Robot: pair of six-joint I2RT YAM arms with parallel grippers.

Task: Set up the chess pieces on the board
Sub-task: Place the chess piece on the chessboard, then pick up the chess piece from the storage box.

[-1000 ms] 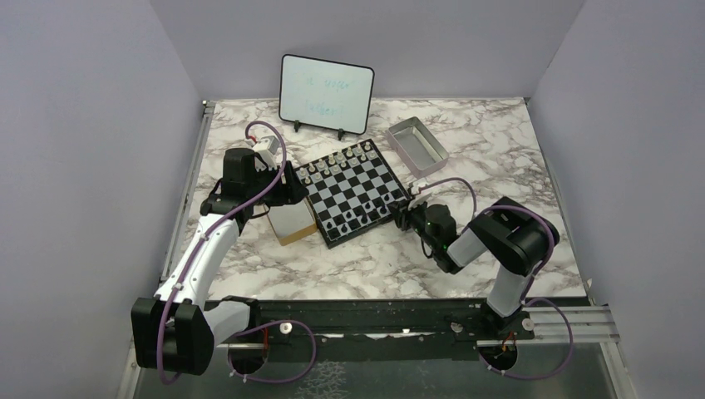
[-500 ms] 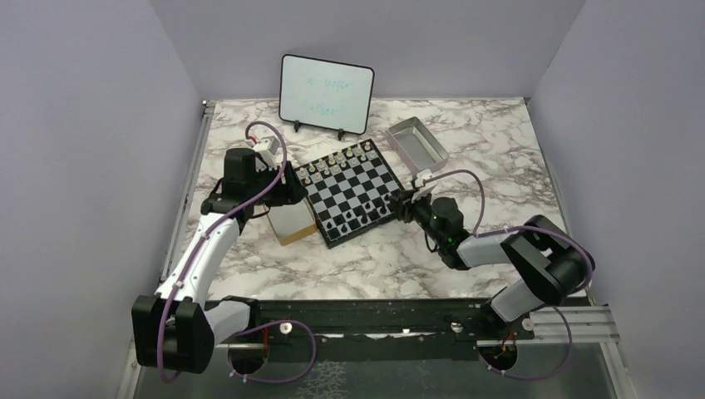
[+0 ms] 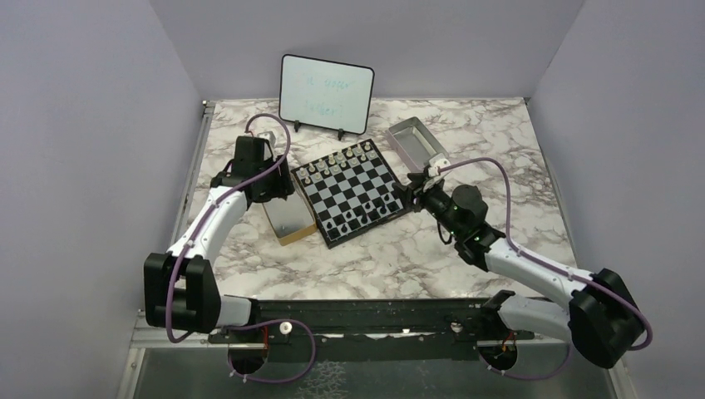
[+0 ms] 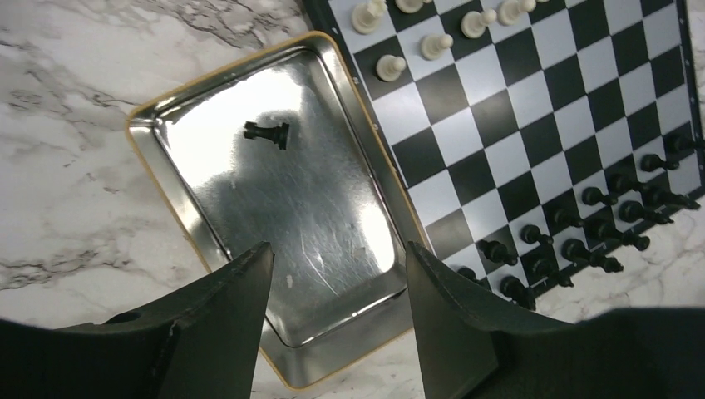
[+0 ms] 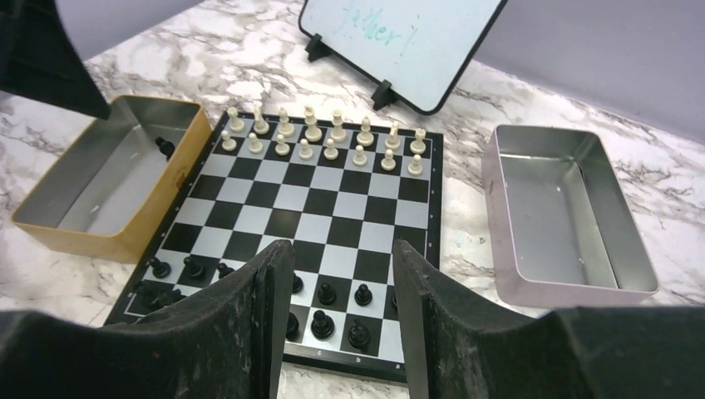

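Since a second ago the right tool [image 5: 339, 246] has risen by the right edge of the board [image 3: 353, 193], and its jaws have spread; they now stand released with nothing between them. That suggests a piece has just been let go among the black chess pieces [image 5: 324, 295] filling the board's near rows. The left tool [image 4: 334, 253] has shifted further over the tan box [image 4: 316, 216] left of the board, jaws apart and empty. 1 black piece [image 4: 268, 133] lies on its side in that box, probably the last to place. Behind the board, the whiteboard [image 5: 399, 33] carries faint green handwriting I cannot read.
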